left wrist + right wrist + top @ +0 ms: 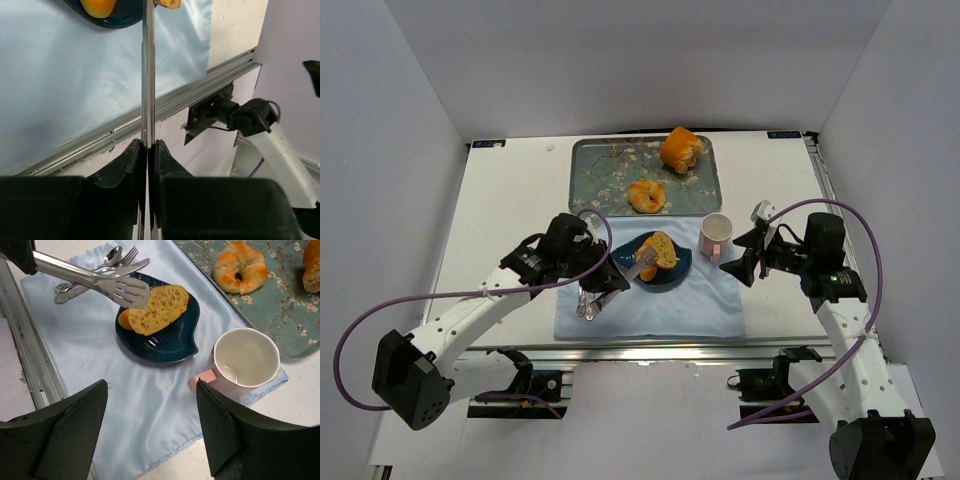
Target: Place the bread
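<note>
Left gripper point(148, 150): fingers are pressing together on the handle of the metal tongs point(148, 75), hanging over the cloth just left of the plate.
Tongs: running from that grip out toward the plate; the two arms are lying almost flat against each other.
Right gripper point(150, 390): jaws are standing apart and gripping nothing, hovering above the cloth just near of the mug.
Cloth point(125, 410): pale blue, lying flat on the white table and carrying the cutlery, plate and mug.
Cutlery point(112, 260): spoon, fork and knife are lying side by side on the cloth, left of the plate and under the tongs.
Plate point(165, 347): dark blue, sitting at the cloth's middle.
Bread point(160, 307): a slice is lying on the plate, leaning on a small orange piece point(125, 319). The slotted tip of the tongs is overlapping the slice's end; whether it is pinching the slice cannot be told.
Mug point(245, 357): pink, standing upright, just right of the plate.
Tray point(595, 170): flower-patterned, lying beyond the cloth at the far side.
Ring roll point(646, 195): resting on the tray's near part.
Orange bun point(680, 150): resting farther back on the tray.
</note>
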Available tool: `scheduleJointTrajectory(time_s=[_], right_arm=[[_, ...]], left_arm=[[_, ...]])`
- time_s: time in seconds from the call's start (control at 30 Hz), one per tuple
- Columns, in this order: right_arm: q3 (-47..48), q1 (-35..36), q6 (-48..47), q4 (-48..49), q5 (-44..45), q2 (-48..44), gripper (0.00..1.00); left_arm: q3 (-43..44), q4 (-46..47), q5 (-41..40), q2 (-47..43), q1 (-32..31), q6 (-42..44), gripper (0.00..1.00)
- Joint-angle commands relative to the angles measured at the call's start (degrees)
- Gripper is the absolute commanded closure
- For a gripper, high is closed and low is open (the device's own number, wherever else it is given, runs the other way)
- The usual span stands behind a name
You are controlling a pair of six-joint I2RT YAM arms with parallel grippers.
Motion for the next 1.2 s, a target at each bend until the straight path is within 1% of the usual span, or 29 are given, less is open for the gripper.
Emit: scheduleJointTrajectory(time_s=[0.0,0.07,0.13,0.23,0.37,0.47,0.7,1.0,1.03,1.1,1.13,1.17], right_arm=[[2.73,-0.21,-0.63,-0.80,-0.96,-0.20,0.24],[2.64,-0.21,-0.72,-0.89,-0.79,-0.47,0.24],[2.56,-0.21,-0.81,-1.15,-0.70,-0.73,0.24],[2.38,-0.30,-0.81,-1.24,-0.44,-0.90,0.24],[2.03,-0.21,-0.72,-1.24,-0.44,-1.17,0.24],[1.85,-0.21,-0.72,-1.16,-0.35,-1.34,0.24],[1.33,-0.21,-0.63,-1.24,-0.35,-1.79,0.24],[1.33,-0.21,-0.72,-1.16,-0.70,-1.52,0.24],[1.33,-0.30,-0.98,-1.16,-0.79,-1.52,0.24],[1.42,-0.21,-1.60,-1.33,-1.05,-1.52,0.24],[1.59,-0.21,-2.38,-1.59,-1.14,-1.43,0.24],[1.59,-0.21,-2.82,-2.03,-1.14,-1.52,0.24]], left_arm=[[0.78,0.43,-0.44,0.85,-1.25,2.47,0.87],[1.74,0.17,-1.40,2.69,-1.87,3.08,0.81],[2.44,0.07,-2.02,3.75,-2.31,3.96,0.73],[3.94,0.08,-2.55,5.68,-2.48,4.75,0.64],[6.05,-0.19,-2.90,7.97,-2.57,5.72,0.55],[7.01,-0.45,-2.90,8.32,-2.66,5.81,0.52],[9.03,-2.91,-4.12,7.27,-2.75,5.99,0.51],[13.96,-13.01,-9.66,5.34,-2.75,8.53,0.53],[15.44,-14.67,-10.62,5.16,-2.75,8.71,0.55],[17.38,-16.53,-15.10,4.81,-2.49,9.94,0.58],[19.22,-18.36,-16.42,4.90,-2.22,10.55,0.62],[20.02,-19.16,-20.00,4.90,-1.70,11.78,0.65]])
